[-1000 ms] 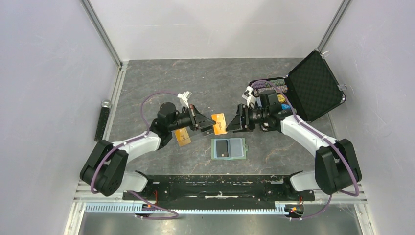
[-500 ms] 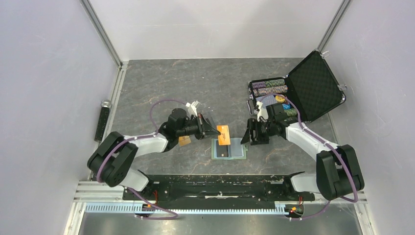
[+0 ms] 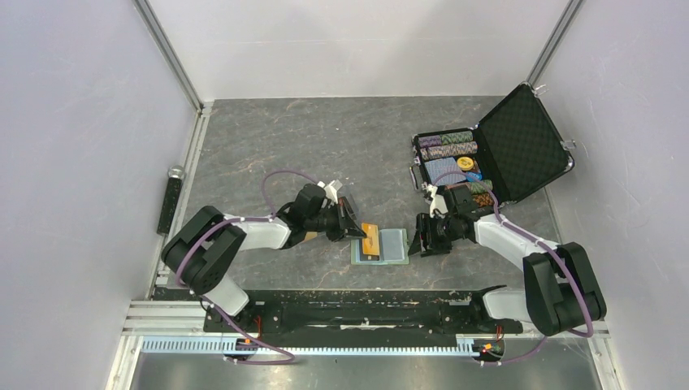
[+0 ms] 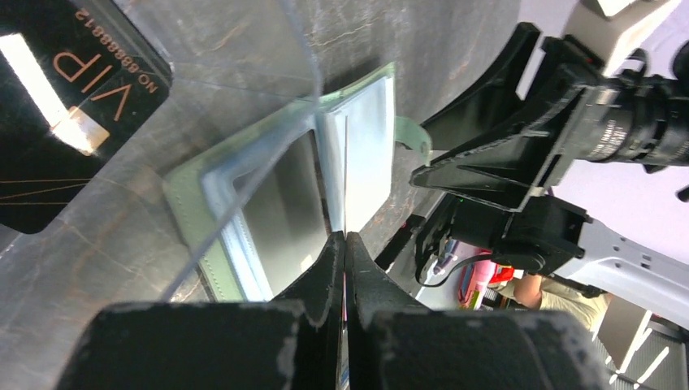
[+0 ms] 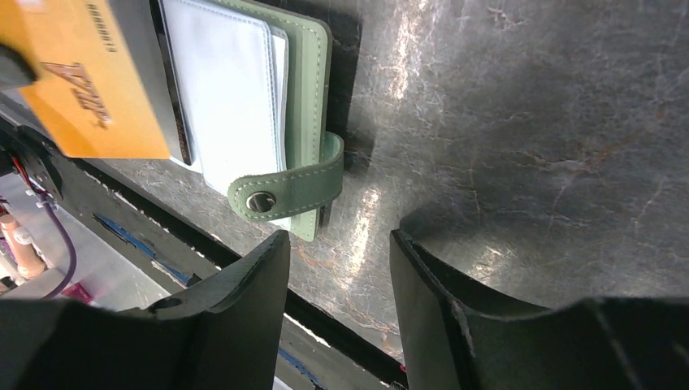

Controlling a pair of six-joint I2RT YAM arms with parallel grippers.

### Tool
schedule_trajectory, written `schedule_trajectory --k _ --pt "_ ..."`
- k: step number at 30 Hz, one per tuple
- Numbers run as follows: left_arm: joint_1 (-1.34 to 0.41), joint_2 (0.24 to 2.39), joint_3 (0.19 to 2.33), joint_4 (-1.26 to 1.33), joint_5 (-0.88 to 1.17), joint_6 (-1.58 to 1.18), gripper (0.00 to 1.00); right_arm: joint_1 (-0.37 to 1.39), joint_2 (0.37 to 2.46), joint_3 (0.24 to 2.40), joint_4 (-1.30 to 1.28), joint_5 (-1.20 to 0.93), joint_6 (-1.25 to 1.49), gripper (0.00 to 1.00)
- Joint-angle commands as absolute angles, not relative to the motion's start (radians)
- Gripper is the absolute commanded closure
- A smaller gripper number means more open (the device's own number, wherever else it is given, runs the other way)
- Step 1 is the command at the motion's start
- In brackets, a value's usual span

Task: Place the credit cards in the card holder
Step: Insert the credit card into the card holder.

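Tabletop [image 3: 325, 146]; left end effector [image 3: 354, 229] pinches orange card [image 5: 77, 81], edge-on at wrist; right end effector [image 5: 337, 240] gapes empty.

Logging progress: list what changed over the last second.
The left end effector, shut on the orange card, swung toward the near edge and brought the card from beyond the open holder to over its left half. The right end effector, open, also came nearer, down to the holder's right edge. Holder and case stayed put.
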State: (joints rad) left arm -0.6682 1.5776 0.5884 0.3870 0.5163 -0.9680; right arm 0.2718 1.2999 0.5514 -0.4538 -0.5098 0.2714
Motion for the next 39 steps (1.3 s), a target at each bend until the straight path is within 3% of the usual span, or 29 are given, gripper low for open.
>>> schedule_trajectory --k 1,18,28,39 --pt "-0.681 1.638 0.639 0.362 0.508 -0.907 0.98 0.269 1.291 0.542 -0.404 -0.505 0.257 0.50" --pt "-0.706 1.736 0.720 0.335 0.541 -0.907 0.98 0.268 1.331 0.512 -0.365 -0.528 0.261 0.71" --pt "-0.742 1.692 0.732 0.164 0.425 -0.938 0.98 0.268 1.335 0.493 -0.353 -0.537 0.263 0.83" --pt "-0.750 1.653 0.721 0.112 0.358 -0.966 0.98 0.268 1.325 0.452 -0.315 -0.585 0.293 0.85"
